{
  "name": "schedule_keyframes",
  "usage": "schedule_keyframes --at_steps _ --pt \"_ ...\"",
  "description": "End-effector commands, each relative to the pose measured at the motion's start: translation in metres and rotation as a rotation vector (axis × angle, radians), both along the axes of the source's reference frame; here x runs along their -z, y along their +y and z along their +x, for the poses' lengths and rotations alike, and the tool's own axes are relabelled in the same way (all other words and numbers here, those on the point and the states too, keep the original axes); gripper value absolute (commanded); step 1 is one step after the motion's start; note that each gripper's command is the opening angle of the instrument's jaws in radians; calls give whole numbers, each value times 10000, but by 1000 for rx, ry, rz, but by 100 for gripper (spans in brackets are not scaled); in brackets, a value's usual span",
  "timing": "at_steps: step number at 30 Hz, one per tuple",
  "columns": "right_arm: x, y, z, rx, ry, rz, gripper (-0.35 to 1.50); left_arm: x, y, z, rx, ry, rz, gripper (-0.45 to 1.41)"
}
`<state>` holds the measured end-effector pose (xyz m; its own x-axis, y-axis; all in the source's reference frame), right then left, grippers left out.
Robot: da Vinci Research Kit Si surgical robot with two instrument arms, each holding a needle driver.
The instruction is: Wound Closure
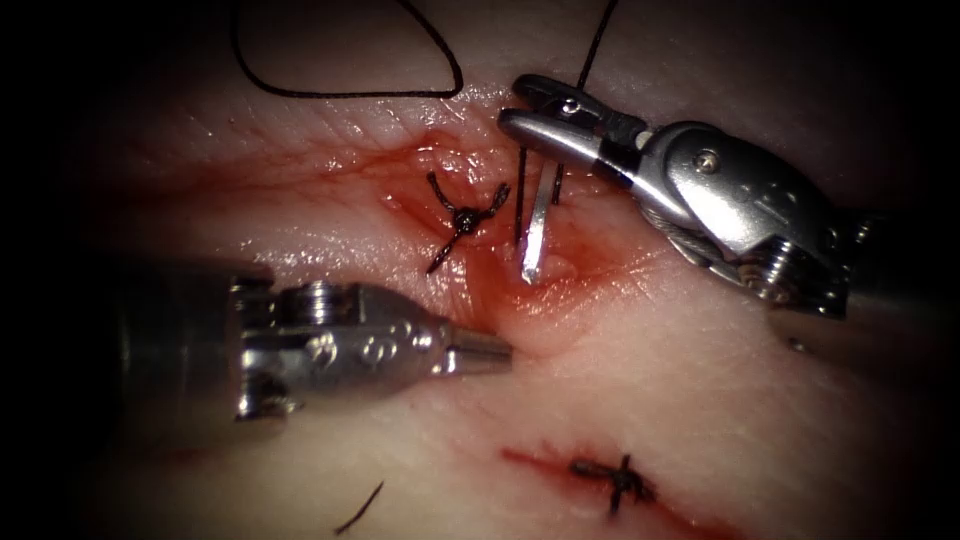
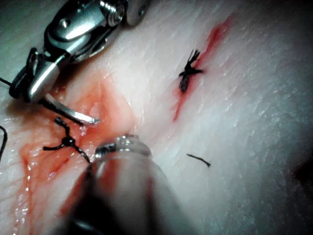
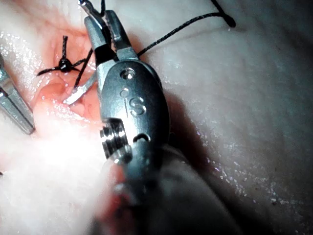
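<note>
The tissue (image 1: 700, 380) has a reddened cut with one tied stitch (image 1: 465, 218) in it. My right tool (image 1: 520, 103) comes in from the upper right, jaws parted around the curved needle (image 1: 538, 225) near its thread end. The needle hangs down, its point resting on the wet tissue just right of the stitch; I cannot tell if it has entered. Black thread (image 1: 520, 200) runs beside the needle and up past the jaws. My left tool (image 1: 500, 352) lies low on the left with shut jaws holding nothing, its tip against the tissue below the stitch.
A thread loop (image 1: 350, 92) lies on the tissue at the top. A second short cut with a tied stitch (image 1: 620, 482) sits at the lower right. A loose cut thread end (image 1: 360, 508) lies at the bottom. Red fluid (image 1: 590, 255) wets the wound.
</note>
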<state>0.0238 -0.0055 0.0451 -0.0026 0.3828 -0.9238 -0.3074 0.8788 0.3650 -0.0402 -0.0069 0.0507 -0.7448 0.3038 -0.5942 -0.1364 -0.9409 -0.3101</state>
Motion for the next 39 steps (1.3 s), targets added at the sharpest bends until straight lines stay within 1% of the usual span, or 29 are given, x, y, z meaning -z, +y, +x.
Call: schedule_keyframes --at_steps 1,3,4,6,8,9,12,17,23,24,25,26,27,28,29,32,33,34,35,36,37,38,39 --pt "-5 0 11 4 0 17 -35 -5 1 -4 -1 -2 0 -8" --pt "-6 -2 11 15 12 73 -35 -5 1 -3 -2 -3 0 -8" --pt "-6 -2 11 15 12 73 -35 -5 1 -3 -2 -3 0 -8" --pt "-6 -2 11 19 25 119 -35 -6 2 -2 -1 -5 -1 -8" --pt "-6 -3 11 18 49 205 -35 -7 2 -1 -1 -5 -1 -8" --pt "-6 -3 11 18 69 279 -35 -8 2 -1 -1 -4 -2 -8" --pt "-6 -3 11 6 93 389 -35 -8 1 -1 0 -4 -3 -8" --pt "-6 -2 11 -17 116 498 -35 -8 1 -2 0 -3 -3 -8" --pt "-4 -6 13 -16 116 522 -35 -8 1 -2 2 -2 -2 -8" --pt "-3 -6 14 -19 117 553 -35 -8 1 -2 4 -3 -3 -8" --pt "-3 -6 14 -19 117 553 -35 -8 1 -2 4 -3 -3 -8" --pt "-1 -6 16 -30 127 600 -35 -8 1 -3 5 -3 -4 -8" --pt "-1 -6 16 -30 127 600 -35 -8 1 -3 5 -3 -4 -8" --pt "-1 -5 17 -36 132 648 -35 -8 1 -4 6 -2 -4 -8" --pt "-1 -5 17 -36 132 648 -35 -8 1 -4 6 -2 -4 -8" --pt "0 -6 19 -43 155 794 -35 -8 1 -3 6 -2 -4 -8" --pt "0 -8 20 -46 162 907 -35 -8 1 -3 6 -2 -4 -8" --pt "0 -10 20 -48 162 954 -35 -8 1 -3 6 -2 -4 -8" --pt "0 -10 20 -48 162 954 -35 -8 1 -3 6 -2 -4 -8" --pt "0 -14 22 -54 155 1043 -35 -8 1 -2 8 -4 -5 -8" --pt "1 -16 23 -54 156 1085 -35 -8 2 -2 8 -4 -5 -8" --pt "1 -16 23 -54 156 1085 -35 -8 2 -2 8 -4 -5 -8" --pt "2 -19 25 -56 160 1150 -35 -9 2 -1 9 -6 -6 -8"
